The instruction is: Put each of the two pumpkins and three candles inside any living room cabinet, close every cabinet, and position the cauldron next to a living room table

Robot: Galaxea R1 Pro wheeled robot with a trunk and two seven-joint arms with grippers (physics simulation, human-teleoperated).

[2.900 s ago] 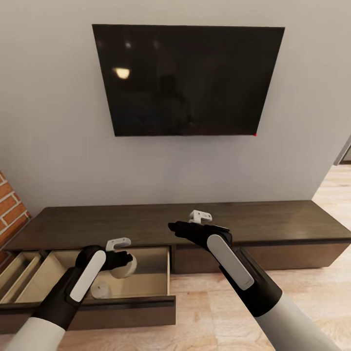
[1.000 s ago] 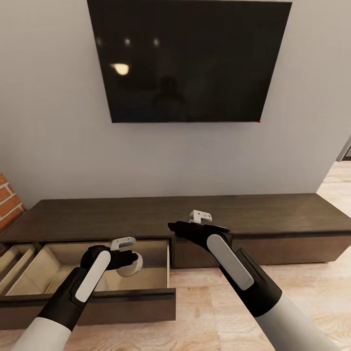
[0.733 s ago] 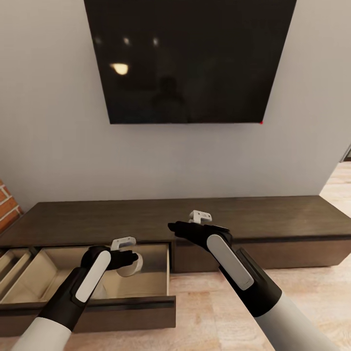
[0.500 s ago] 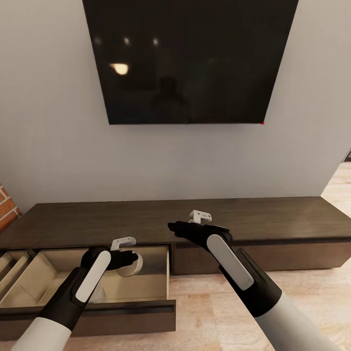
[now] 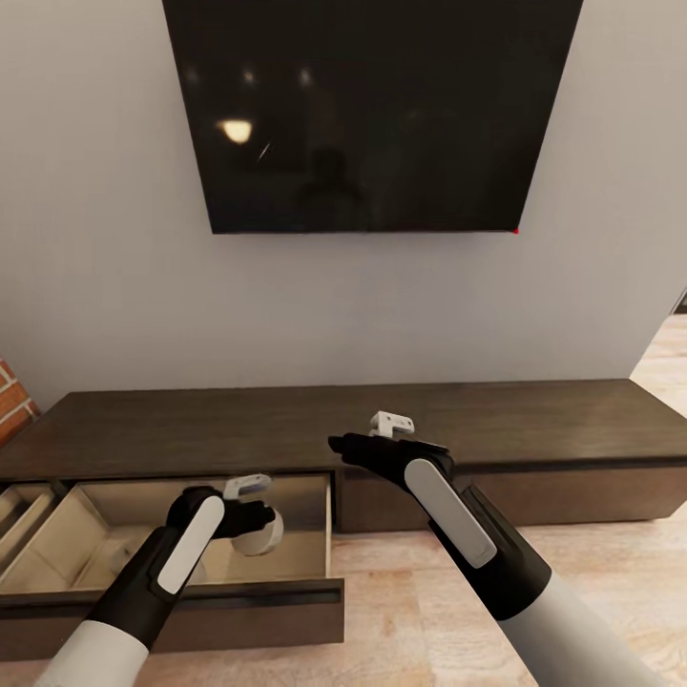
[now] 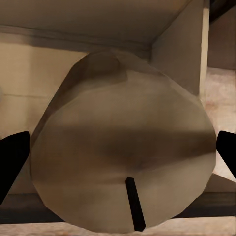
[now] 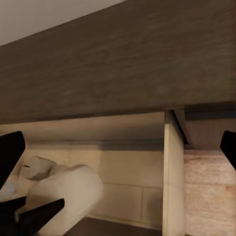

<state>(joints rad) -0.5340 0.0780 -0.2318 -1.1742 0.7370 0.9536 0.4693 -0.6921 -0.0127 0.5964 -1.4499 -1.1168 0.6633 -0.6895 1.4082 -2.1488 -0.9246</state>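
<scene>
**Candle held over the open drawer**

The left gripper [image 5: 260, 510] is hanging over the pale beige inside of the pulled-out drawer [image 5: 305, 530], its fingers [image 6: 12, 157] closed against either side of a short, stubby cream-and-tan candle [image 6: 123, 162]. The candle is sitting between the fingertips, above the right half of the drawer. A second pale candle [image 7: 37, 167] is lying in the drawer farther left, near the held one. To the right, the right gripper [image 5: 336, 446] is hovering empty in front of the long, low dark-brown wooden cabinet [image 5: 534, 420], its jaws spread wide. Beyond, a large black television [image 5: 372, 114] is hanging on the grey wall [image 5: 105, 286].
</scene>
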